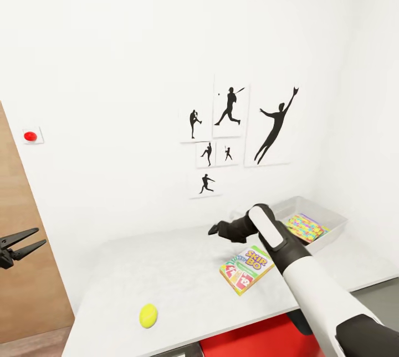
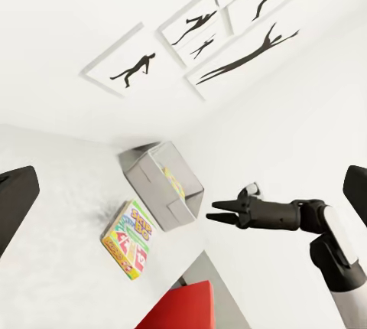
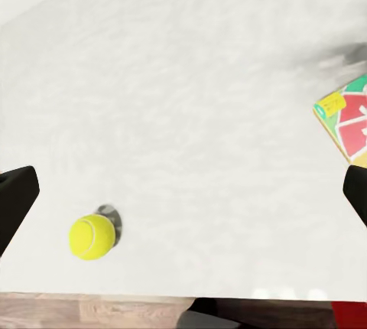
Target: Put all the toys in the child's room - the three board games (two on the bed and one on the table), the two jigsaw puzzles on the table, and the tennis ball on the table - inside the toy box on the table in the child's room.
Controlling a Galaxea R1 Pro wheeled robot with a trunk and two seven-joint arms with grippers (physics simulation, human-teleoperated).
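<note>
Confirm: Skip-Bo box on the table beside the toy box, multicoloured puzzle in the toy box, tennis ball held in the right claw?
No, the tennis ball lies free on the table, as the head view shows. The right claw is empty. Skip-Bo box and the puzzle in the toy box are right.

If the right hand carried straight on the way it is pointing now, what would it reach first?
Probably bare tabletop. The right hand, open and empty, points across the table toward the tennis ball, which lies off to one side of its line; depth is uncertain.
</note>
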